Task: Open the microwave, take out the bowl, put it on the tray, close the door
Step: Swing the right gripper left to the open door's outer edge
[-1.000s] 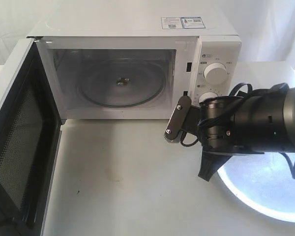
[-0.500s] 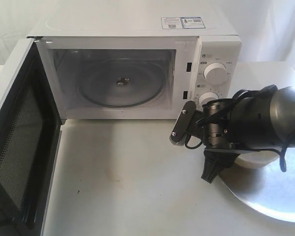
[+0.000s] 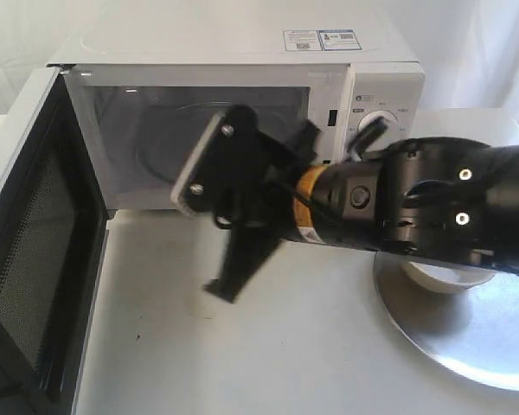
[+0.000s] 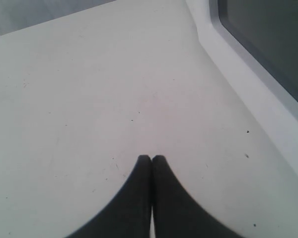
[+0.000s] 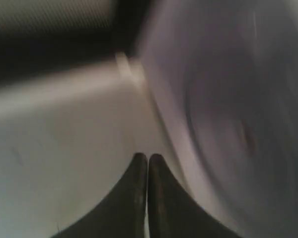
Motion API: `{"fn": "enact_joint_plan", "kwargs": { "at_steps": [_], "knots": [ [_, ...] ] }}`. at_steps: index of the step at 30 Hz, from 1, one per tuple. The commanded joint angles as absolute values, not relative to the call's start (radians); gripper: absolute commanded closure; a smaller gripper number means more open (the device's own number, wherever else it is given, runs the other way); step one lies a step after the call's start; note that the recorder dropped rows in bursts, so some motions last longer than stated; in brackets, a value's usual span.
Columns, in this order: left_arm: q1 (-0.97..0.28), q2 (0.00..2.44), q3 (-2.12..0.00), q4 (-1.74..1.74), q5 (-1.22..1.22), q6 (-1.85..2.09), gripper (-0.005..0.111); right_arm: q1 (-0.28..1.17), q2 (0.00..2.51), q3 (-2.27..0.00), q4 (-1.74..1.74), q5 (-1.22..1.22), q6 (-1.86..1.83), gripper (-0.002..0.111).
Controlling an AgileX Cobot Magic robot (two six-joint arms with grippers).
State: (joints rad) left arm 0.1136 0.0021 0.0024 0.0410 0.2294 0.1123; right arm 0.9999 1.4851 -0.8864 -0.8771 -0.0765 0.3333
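1. Your right gripper (image 3: 223, 290) has left the tray (image 3: 467, 346). A second ago it hung over the tray at the right. Now the arm has swung left across the front of the microwave (image 3: 242, 43) and is blurred with speed.
2. The right wrist view shows the right gripper's jaws pressed together with nothing between them. They are empty, so whatever they carried has been let go.
3. The bowl (image 3: 437, 278) sits on the far-left part of the tray, right of the microwave and partly hidden under your right arm. It looks upright. Half a second ago it lay in the same spot, so it seems settled.
4. What shows of the microwave's cavity past the arm holds no bowl.
5. The door (image 3: 35, 259) has not moved. It stands wide open at the left and swings toward the near edge of the table (image 3: 242, 363).
6. Your left gripper (image 4: 151, 159) does not show in the exterior view. Its wrist view has the jaws closed tight on nothing, well above the table with the door's dark window just beside it.
7. Three of the four steps look done, and only closing the door is left.
8. The right arm's leftward sweep looks like the start of that step. To shut the door you would have to push on its outer face, which now faces left, away from the cavity. The left gripper is already next to it.
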Motion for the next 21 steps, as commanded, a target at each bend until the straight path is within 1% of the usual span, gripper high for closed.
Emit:
{"fn": "enact_joint_plan", "kwargs": {
  "at_steps": [1, 2, 3, 6, 8, 13, 17, 21],
  "knots": [
    [0.108, 0.0, 0.0, 0.033, 0.232, 0.109, 0.107, 1.046, 1.479, -0.95, -0.82, -0.776, 0.094, 0.108],
    [0.108, 0.0, 0.0, 0.033, 0.232, 0.109, 0.107, 1.063, 1.49, -0.973, -0.753, -0.819, 0.056, 0.108],
    [0.108, 0.0, 0.0, 0.033, 0.232, 0.109, 0.107, 1.095, 1.507, -1.012, -0.641, -0.81, 0.009, 0.108],
    [0.108, 0.0, 0.0, 0.033, 0.232, 0.109, 0.107, 1.169, 1.572, -1.111, -0.498, -0.684, -0.147, 0.108],
    [0.108, 0.0, 0.0, 0.033, 0.232, 0.109, 0.107, 1.215, 1.627, -1.182, -0.498, -0.626, -0.229, 0.108],
    [0.108, 0.0, 0.0, 0.033, 0.232, 0.109, 0.107, 1.298, 1.792, -1.38, -0.5, -0.595, -0.352, 0.108],
    [0.108, 0.0, 0.0, 0.033, 0.232, 0.109, 0.107, 1.32, 1.91, -1.544, -0.5, -0.461, -0.558, 0.108],
    [0.108, 0.0, 0.0, 0.033, 0.232, 0.109, 0.107, 1.325, 1.977, -1.61, -0.5, -0.36, -0.771, 0.108]
  ]
}}
